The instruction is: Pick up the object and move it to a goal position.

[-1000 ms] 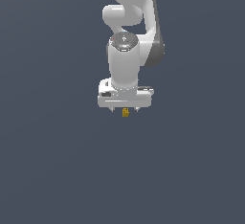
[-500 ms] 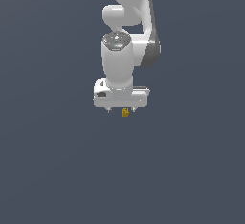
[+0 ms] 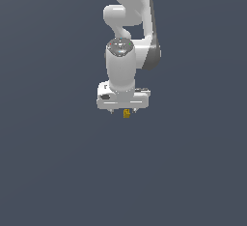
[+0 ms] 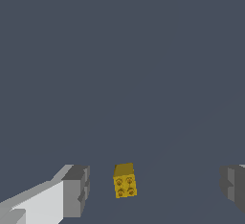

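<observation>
The object (image 4: 125,181) is a tiny yellow-gold block with small bumps on top, lying on the flat grey surface. In the exterior view the object (image 3: 127,113) peeks out just under the white hand. My gripper (image 3: 123,112) hangs over it, open, with the block between the two fingers but touching neither. In the wrist view one grey fingertip (image 4: 76,191) stands on one side of the block and the other fingertip (image 4: 232,184) far off on the other side, so the block sits nearer the first. The gripper (image 4: 154,188) is wide apart.
The white arm (image 3: 128,22) rises above the hand in the exterior view. A plain dark grey surface (image 3: 58,162) fills everything else, with no other objects or edges in sight.
The hand has shifted slightly, and the wrist has turned a little. The block stays where it was on the surface, and the fingers stay apart.
</observation>
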You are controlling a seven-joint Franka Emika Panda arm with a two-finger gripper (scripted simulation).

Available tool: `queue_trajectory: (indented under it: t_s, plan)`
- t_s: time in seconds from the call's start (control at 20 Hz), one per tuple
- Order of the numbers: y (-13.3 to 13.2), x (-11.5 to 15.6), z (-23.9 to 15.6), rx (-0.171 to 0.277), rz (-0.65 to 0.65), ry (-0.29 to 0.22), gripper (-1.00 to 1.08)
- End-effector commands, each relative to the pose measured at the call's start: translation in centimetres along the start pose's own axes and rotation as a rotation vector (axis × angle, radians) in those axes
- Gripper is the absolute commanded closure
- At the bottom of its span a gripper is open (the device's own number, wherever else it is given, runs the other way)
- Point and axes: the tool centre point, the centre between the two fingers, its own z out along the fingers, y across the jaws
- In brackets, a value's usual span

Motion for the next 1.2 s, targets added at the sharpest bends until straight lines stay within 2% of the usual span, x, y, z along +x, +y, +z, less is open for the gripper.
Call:
queue_trajectory:
  t_s: [0.0,0.65,1.15]
  plan:
    - [-0.2,-0.8,1.1,-0.004,-0.018,-0.004,-0.92]
    - [-1.5,-7.0,7.6,-0.021,-0.14,-0.028,-0.92]
    - [-1.7,-8.0,8.6,-0.022,-0.158,-0.033,-0.92]
